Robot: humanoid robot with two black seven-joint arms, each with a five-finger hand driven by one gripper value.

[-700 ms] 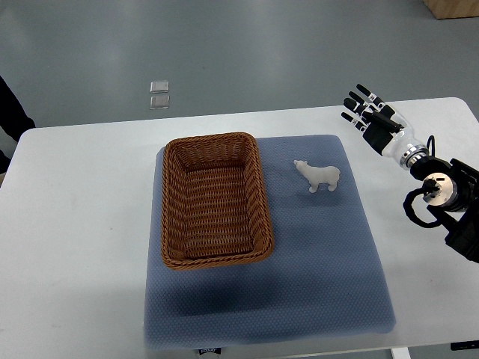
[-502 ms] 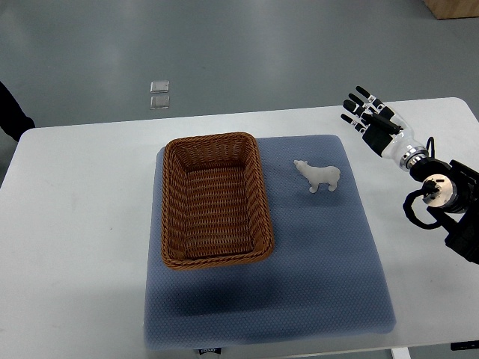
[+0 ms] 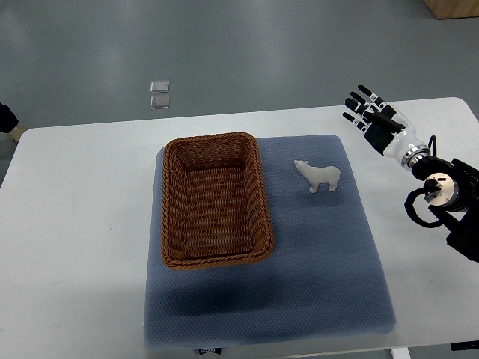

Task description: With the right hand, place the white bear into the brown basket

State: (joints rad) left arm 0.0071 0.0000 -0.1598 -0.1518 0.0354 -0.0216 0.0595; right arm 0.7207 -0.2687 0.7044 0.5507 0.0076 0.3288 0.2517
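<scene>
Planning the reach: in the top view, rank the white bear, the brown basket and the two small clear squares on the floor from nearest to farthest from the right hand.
1. white bear, on the blue mat, left of the open right hand.
2. brown basket, further left on the mat.
3. clear squares, on the floor beyond the table's far edge.

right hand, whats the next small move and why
Probably bring the right hand left and down toward the white bear. Its fingers are spread and hold nothing, and it hovers off the blue mat's far right corner, while the bear stands on the mat beside the empty brown basket.
</scene>
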